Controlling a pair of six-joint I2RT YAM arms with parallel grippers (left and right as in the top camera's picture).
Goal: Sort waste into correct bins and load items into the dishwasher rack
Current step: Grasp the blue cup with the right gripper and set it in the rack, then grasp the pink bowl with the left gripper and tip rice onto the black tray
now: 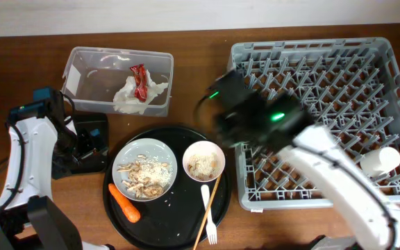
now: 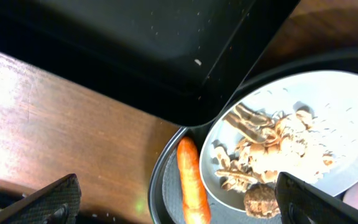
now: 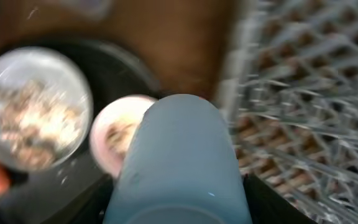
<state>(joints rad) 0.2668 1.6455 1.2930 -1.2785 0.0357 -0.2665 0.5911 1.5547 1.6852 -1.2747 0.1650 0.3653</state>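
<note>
My right gripper is shut on the light blue cup. In the overhead view it is blurred over the left edge of the grey dishwasher rack. A white cup lies in the rack. My left gripper is open above the shallow black tray's right edge, beside the white plate of beige scraps. The plate, pinkish bowl, carrot and white fork lie on the round black tray. A napkin and red wrapper lie in the clear tub.
The shallow black tray sits left of the round tray, partly under my left arm, and fills the top of the left wrist view. A wooden stick lies beside the fork. The bowl holds scraps.
</note>
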